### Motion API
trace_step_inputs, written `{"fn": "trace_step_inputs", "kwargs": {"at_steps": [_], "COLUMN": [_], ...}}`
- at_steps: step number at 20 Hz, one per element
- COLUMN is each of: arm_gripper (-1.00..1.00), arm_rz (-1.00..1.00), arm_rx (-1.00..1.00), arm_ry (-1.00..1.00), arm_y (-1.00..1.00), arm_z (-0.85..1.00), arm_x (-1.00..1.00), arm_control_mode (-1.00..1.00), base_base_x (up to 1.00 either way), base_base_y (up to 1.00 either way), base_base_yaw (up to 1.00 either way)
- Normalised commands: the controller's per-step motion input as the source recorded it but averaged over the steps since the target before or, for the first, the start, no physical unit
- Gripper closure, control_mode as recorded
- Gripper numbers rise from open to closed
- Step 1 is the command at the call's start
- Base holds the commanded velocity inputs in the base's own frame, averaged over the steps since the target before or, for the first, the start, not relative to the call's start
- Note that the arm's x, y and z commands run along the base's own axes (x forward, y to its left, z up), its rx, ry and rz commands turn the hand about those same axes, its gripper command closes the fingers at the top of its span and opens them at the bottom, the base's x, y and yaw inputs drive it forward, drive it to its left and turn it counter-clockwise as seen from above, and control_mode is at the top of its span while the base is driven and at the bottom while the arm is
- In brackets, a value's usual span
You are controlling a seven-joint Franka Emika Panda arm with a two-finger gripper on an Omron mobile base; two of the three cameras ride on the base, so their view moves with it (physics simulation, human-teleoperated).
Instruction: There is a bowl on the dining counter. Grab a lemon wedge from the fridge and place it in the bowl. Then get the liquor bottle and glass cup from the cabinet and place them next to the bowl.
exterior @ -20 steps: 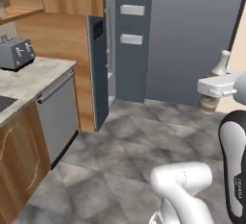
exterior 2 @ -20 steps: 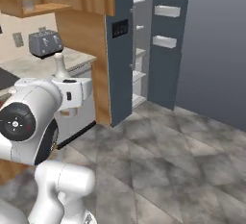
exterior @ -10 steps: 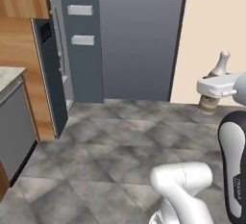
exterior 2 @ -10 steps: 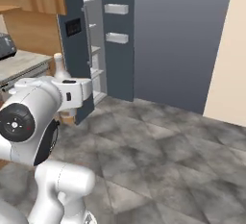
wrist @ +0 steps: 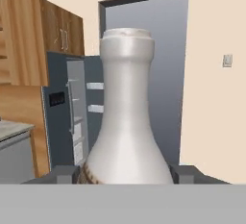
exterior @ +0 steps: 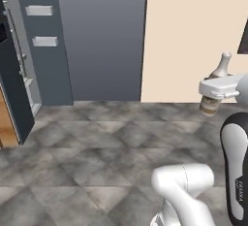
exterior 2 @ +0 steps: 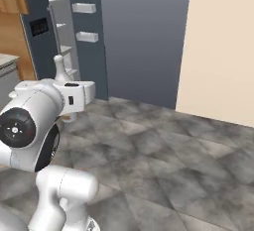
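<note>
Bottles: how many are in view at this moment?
1. The liquor bottle stands upright in the gripper, carried above the floor, the fridge behind it. Others may be hidden.

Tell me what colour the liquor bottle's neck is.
Pale grey-white; the liquor bottle shows best in the hand view.

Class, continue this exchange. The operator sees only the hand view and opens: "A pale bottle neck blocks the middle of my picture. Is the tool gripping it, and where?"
Observer: Yes. In the left base view the tool is closed around the bottle, just below its neck.
Operator: Does any of it stick out underneath?
Observer: Its brownish bottom end hangs below the tool, and the bottle stands upright.
Operator: What lies beneath it?
Observer: Grey tiled floor, well below; the bottle rests on nothing and is carried in the air.
</note>
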Motion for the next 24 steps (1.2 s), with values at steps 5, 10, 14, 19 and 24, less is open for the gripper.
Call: {"fn": "trace_step_inputs", "kwargs": {"at_steps": [5,10,14,19,24], "arm_gripper": [1.00,1.00,1.00,1.00,1.00], "arm_rz": [0.00,0.00,0.00,0.00,0.00], "arm_rx": [0.00,0.00,0.00,0.00,0.00], "arm_ry": [0.00,0.00,0.00,0.00,0.00], "arm_y": [0.00,0.00,0.00,0.00,0.00], "arm_z": [0.00,0.00,0.00,0.00,0.00], "arm_x": [0.00,0.00,0.00,0.00,0.00], "arm_control_mode": [1.00,1.00,1.00,1.00,1.00], "base_base_x": [-0.02,0.00,0.01,0.04,0.11], "base_base_y": [-0.77,-0.75,-0.72,-0.76,-0.79], "base_base_yaw": [-0.25,-0.31,-0.35,-0.33,-0.29]}}
